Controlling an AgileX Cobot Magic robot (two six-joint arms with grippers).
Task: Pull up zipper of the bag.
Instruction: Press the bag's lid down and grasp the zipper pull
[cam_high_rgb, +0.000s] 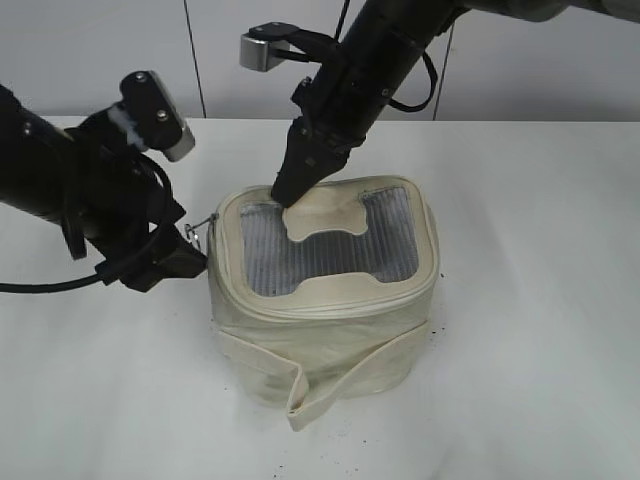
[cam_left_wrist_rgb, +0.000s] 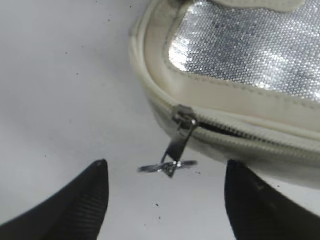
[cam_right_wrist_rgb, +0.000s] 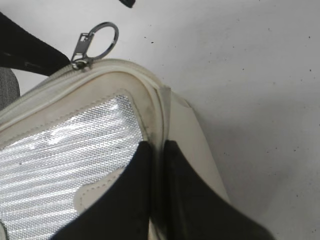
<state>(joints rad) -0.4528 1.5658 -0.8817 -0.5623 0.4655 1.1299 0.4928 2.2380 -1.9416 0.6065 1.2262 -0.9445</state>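
1. One cream bag (cam_high_rgb: 325, 290) with a silvery mesh top stands mid-bench (cam_high_rgb: 540, 300).
2. Its zipper (cam_left_wrist_rgb: 240, 135) rims the top; one ringed pull (cam_left_wrist_rgb: 176, 150) is visible.
3. Left pincer (cam_left_wrist_rgb: 165, 187) gapes empty around that ring.
4. Right pincer (cam_right_wrist_rgb: 157, 155) pinches the bag's rim, nearly closed.

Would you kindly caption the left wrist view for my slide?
Open left gripper straddles the zipper pull's ring at the bag corner.
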